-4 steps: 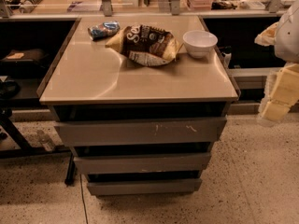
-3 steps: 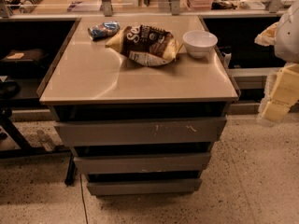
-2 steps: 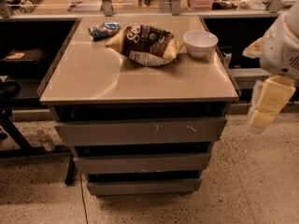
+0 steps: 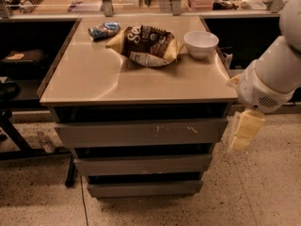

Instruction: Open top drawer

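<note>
One gripper (image 4: 244, 131), pale and pointing down, hangs off the right edge of the cabinet, just beside the right end of the top drawer (image 4: 141, 133) and about level with it. Whether it is open or closed I cannot tell from here, and I see nothing held in it. The top drawer sits directly under the cabinet top (image 4: 117, 79), fully shut by my reading, with pale scuffs right of centre, so the whole pull is left to do. Two narrower drawer fronts (image 4: 141, 165) below are shut too. Along the top's far edge lie a blue packet (image 4: 104, 30), a crumpled snack bag (image 4: 146, 45) and, at the far right corner, a white bowl (image 4: 201, 43). Speckled floor (image 4: 263, 192) surrounds it.
</note>
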Motion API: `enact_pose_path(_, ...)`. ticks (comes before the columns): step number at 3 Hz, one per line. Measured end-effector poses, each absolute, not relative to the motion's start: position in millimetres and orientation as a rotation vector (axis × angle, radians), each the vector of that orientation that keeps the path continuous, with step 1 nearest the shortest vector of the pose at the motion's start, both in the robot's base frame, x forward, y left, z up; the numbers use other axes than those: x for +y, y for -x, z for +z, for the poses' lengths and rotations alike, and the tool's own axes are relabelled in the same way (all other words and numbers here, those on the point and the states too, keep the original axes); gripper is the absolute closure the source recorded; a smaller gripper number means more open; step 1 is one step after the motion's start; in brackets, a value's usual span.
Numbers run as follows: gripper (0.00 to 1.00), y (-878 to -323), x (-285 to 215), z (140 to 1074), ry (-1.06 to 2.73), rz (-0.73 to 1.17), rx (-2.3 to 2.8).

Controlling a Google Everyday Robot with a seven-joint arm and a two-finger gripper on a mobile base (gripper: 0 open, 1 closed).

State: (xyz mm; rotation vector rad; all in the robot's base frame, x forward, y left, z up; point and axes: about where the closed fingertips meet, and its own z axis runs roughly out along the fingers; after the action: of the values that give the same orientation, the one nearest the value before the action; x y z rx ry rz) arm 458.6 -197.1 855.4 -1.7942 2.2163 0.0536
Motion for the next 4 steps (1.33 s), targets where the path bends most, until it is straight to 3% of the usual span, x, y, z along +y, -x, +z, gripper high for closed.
enact_pose_path(2,0.0,-448,-189,799,1.741,0.026,2.032)
enact_pose_path(4,0.0,-460,-191,807,1.71,-0.036,1.993)
